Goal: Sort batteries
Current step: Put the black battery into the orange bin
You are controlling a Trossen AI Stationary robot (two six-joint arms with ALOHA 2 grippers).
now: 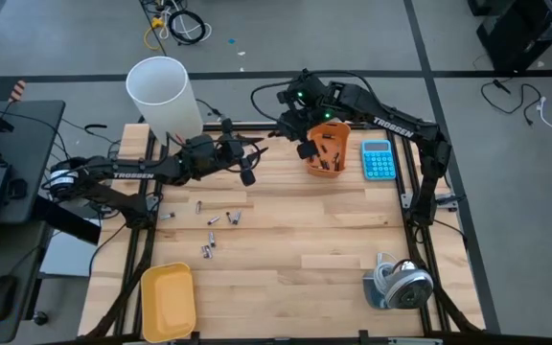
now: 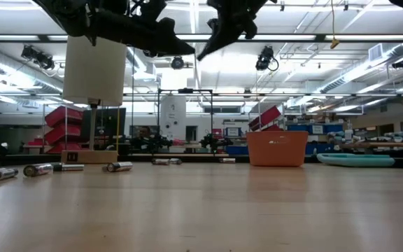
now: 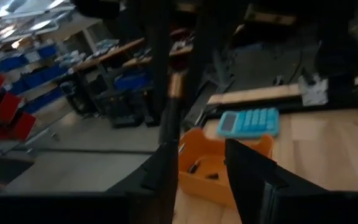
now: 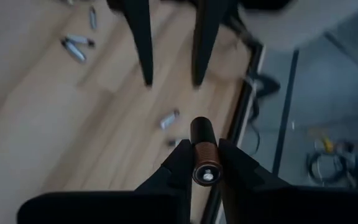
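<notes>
My right gripper (image 4: 204,151) is shut on a copper-and-black battery (image 4: 203,149), high over the table by the orange bin (image 1: 329,150), which holds several batteries. Facing it, my left gripper (image 4: 171,79) stands open and level, its two fingers a little apart from that battery, with nothing between them. In the left wrist view the battery (image 3: 178,84) shows beyond my left gripper (image 3: 201,149). Several loose batteries (image 1: 214,225) lie on their sides on the wooden table (image 1: 305,240). My right gripper pinches the battery between its two fingers, on the copper part (image 4: 204,163) near the end that faces the wrist camera. The battery lies roughly along the fingers, its black end (image 4: 202,129) sticking out past them. The fingers slant downward. The battery is lifted clear of the table.
A blue calculator (image 1: 379,160) lies right of the orange bin. A tall white cylinder (image 1: 166,94) stands at the far left corner. A yellow tray (image 1: 168,299) sits at the near left, a tape dispenser (image 1: 399,283) at the near right.
</notes>
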